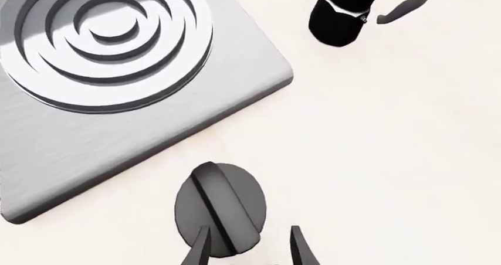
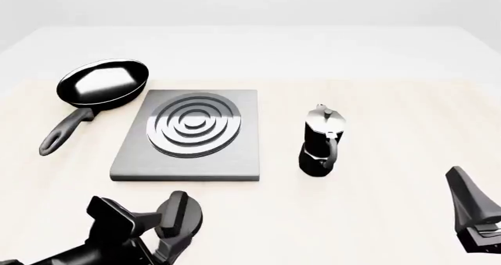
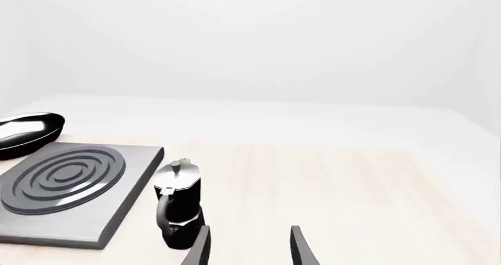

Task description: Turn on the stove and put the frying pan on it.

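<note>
Knob (image 1: 220, 209) sits just off the stove (image 1: 117, 101) edge, under the wide left pincer (image 1: 249, 244); right pincer (image 3: 249, 244) wide.

The right gripper (image 3: 249, 247) is seen with its jaws parted and nothing held between them, above the pale tabletop (image 3: 352, 189). A black-and-silver moka pot (image 3: 178, 203) is seen standing upright just beside the near corner of the grey stove (image 3: 70, 189), whose raised concentric rings are shown bare. The frying pan (image 3: 27, 133) is partly cut off at the frame edge, beyond the stove.
</note>
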Controlling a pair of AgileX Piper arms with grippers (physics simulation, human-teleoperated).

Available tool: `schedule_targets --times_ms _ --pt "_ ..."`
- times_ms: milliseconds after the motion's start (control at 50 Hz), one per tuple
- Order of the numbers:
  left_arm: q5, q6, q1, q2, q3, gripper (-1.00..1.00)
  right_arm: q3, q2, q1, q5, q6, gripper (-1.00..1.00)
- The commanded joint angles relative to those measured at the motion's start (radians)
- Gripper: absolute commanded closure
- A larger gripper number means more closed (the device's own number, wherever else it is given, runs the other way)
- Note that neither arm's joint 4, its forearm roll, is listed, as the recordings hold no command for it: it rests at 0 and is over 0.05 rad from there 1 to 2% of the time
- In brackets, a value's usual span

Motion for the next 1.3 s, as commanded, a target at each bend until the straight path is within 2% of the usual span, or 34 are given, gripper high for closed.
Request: schedule_targets --times_ms 20,80,100,200,220,360,400,460,580,840,860,880,900,1000,1060,1160,1180,1240,1300 --pt "0.024 -0.009 -0.058 -0.027 -0.006 -1.0 -0.003 -0.003 -0.004 0.005 0.001 -1.0" --pt "0.019 -0.012 -0.078 -0.023 -0.008 -1.0 -0.006 -0.003 -0.005 0.007 0.002 -1.0" --pt "-0.015 -0.013 -0.08 0.007 -0.005 -1.0 -0.006 -0.003 -0.005 0.007 0.001 -1.0" --pt "0.025 -0.009 -0.111 -0.033 -0.014 -1.0 -0.007 -0.003 -0.004 0.005 0.004 -1.0" --pt "0.081 -0.012 -0.131 -0.09 -0.033 -1.0 -0.011 -0.003 -0.005 0.008 0.004 -1.0" --pt "0.166 -0.016 -0.173 -0.172 -0.056 -1.0 -0.017 0.0 -0.007 0.009 0.006 -1.0" --pt "0.236 -0.018 -0.191 -0.24 -0.074 -1.0 -0.017 0.0 -0.005 0.008 0.007 -1.0" --pt "0.279 -0.017 -0.205 -0.281 -0.086 -1.0 -0.016 0.0 -0.004 0.006 0.007 -1.0" --pt "0.34 -0.009 -0.224 -0.336 -0.105 -1.0 -0.017 -0.001 -0.004 0.006 0.009 -1.0" --pt "0.626 0.02 -0.249 -0.624 -0.188 -1.0 -0.028 -0.002 0.003 0.011 0.012 -1.0" --pt "0.769 0.043 -0.241 -0.748 -0.239 -1.0 -0.035 -0.003 0.004 0.015 0.011 -1.0" --pt "0.776 0.043 -0.241 -0.754 -0.241 -1.0 -0.037 -0.003 0.004 0.016 0.013 -1.0" --pt "0.854 0.05 -0.221 -0.825 -0.274 -1.0 -0.039 -0.003 0.005 0.017 0.014 -1.0" --pt "0.994 0.05 -0.184 -0.934 -0.348 -1.0 -0.043 -0.003 0.007 0.018 0.017 -1.0" --pt "1.106 0.078 -0.14 -1.004 -0.416 -1.0 -0.047 -0.003 0.011 0.02 0.018 -1.0" --pt "1.191 0.103 -0.082 -1.054 -0.469 -1.0 -0.056 -0.003 0.019 0.026 0.015 -1.0" --pt "1.242 0.119 0.002 -1.087 -0.508 -1.0 -0.061 -0.003 0.026 0.029 0.012 -1.0" --pt "1.267 0.136 0.086 -1.094 -0.53 -1.0 -0.063 -0.003 0.031 0.031 0.008 -1.0" --pt "1.279 0.139 0.102 -1.096 -0.535 -1.0 -0.065 -0.003 0.033 0.032 0.006 -1.0"
